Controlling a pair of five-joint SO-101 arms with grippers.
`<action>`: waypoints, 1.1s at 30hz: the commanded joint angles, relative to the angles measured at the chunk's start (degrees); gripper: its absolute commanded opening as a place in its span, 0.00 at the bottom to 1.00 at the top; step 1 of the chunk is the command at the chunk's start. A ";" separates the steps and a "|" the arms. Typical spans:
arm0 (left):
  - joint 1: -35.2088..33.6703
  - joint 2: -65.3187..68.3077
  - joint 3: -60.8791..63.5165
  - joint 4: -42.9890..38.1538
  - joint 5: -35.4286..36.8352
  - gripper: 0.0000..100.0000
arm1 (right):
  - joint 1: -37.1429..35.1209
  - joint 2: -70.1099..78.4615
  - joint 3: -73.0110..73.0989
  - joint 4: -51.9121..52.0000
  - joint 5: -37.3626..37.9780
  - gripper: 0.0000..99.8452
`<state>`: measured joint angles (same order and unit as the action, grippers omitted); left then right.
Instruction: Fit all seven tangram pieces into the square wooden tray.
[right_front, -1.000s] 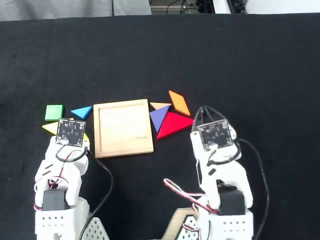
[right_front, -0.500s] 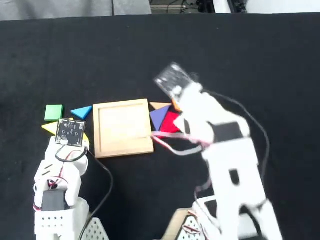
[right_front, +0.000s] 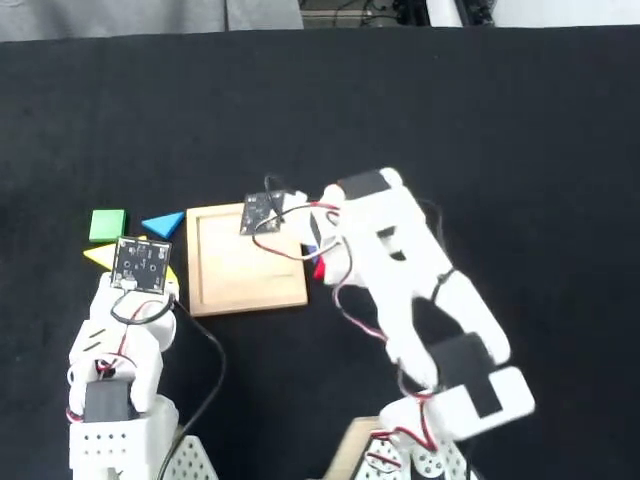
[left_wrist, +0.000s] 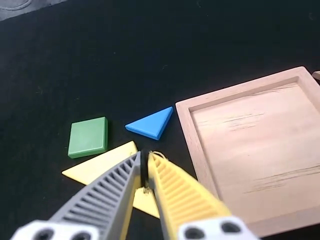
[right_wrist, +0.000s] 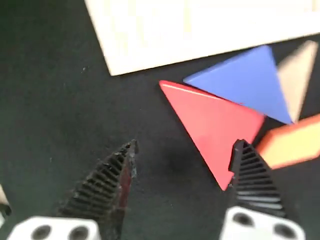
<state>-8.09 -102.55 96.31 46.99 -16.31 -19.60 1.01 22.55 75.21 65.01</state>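
From above, the right arm (right_front: 400, 250) stretches over one edge of the tray (right_front: 240, 275) and covers most of what lies beside it. Its wrist view lays those things out plainly.

The right fingers (right_wrist: 185, 147) are spread wide and hold nothing. Between them are the black table (right_wrist: 60, 100) and the near corner of a red triangle (right_wrist: 220, 125). One fingertip overlaps that corner, but I cannot tell whether it touches. Just past the red triangle lies a blue-violet triangle (right_wrist: 245, 80), with a tan triangle (right_wrist: 295, 75) at its side. An orange piece (right_wrist: 290, 142) lies by the outer finger, and a corner of the tray is farthest off.

The left fingers (left_wrist: 144, 156) are pressed together, gripping nothing. They hang over a yellow triangle (left_wrist: 102, 164) and cover part of it. Just beyond their tips lies a blue triangle (left_wrist: 152, 123), with a green square (left_wrist: 88, 136) near it. The tray sits beside these fingers, its floor bare. Every piece lies on the table outside it.
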 joint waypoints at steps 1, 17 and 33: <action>0.04 -0.53 1.10 -0.09 -0.62 0.04 | 0.09 3.38 -4.26 3.34 5.71 0.29; 0.04 -0.53 1.10 -0.26 -0.62 0.04 | 2.55 18.59 -20.00 15.47 10.55 0.29; 0.04 -0.53 1.10 -0.35 -0.62 0.04 | 5.10 20.09 -29.67 19.96 4.48 0.29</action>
<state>-8.09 -102.55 96.31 46.99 -16.31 -11.69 20.62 -6.20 93.41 70.37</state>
